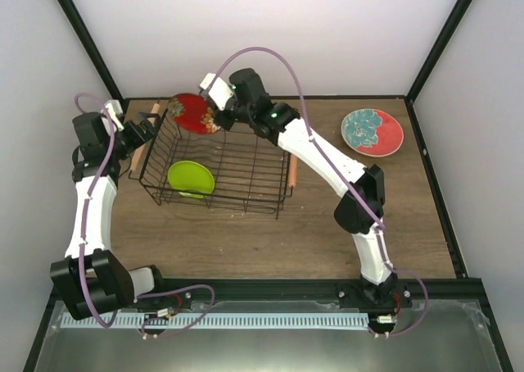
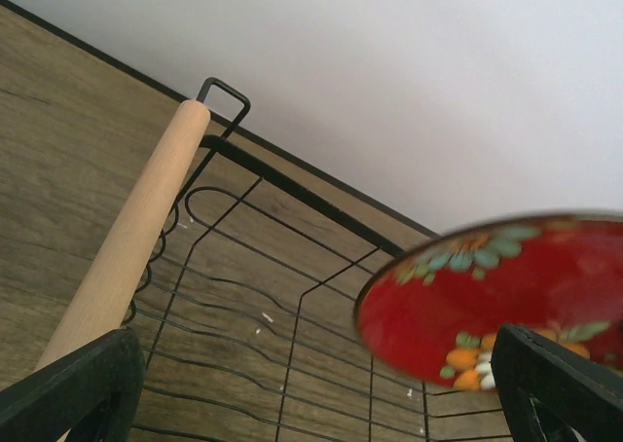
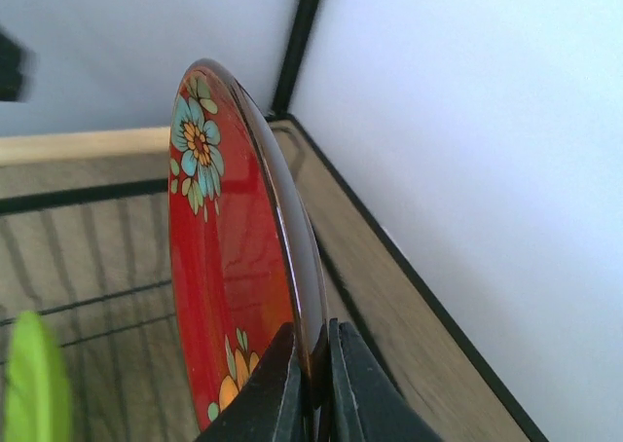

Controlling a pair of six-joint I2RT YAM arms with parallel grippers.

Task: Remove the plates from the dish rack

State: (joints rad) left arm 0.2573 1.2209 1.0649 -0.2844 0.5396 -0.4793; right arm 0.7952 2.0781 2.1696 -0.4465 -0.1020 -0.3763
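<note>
My right gripper [image 1: 219, 114] [image 3: 313, 379] is shut on the rim of the small red patterned plate [image 1: 193, 113] [image 3: 229, 267] and holds it on edge above the far left corner of the black wire dish rack [image 1: 246, 155]. The lime green plate [image 1: 191, 177] stands inside the rack near its front left; its edge shows in the right wrist view [image 3: 34, 384]. The red-rimmed plate with a teal floral centre [image 1: 372, 131] lies on the table at the far right. My left gripper [image 1: 147, 130] [image 2: 311, 403] is open beside the rack's left wooden handle [image 2: 131, 242]; the red plate [image 2: 496, 301] hangs ahead of it.
The rack's right wooden handle [image 1: 291, 170] lies along its right side. Black frame posts and white walls enclose the table. The wooden table [image 1: 246, 241] is bare in front of the rack.
</note>
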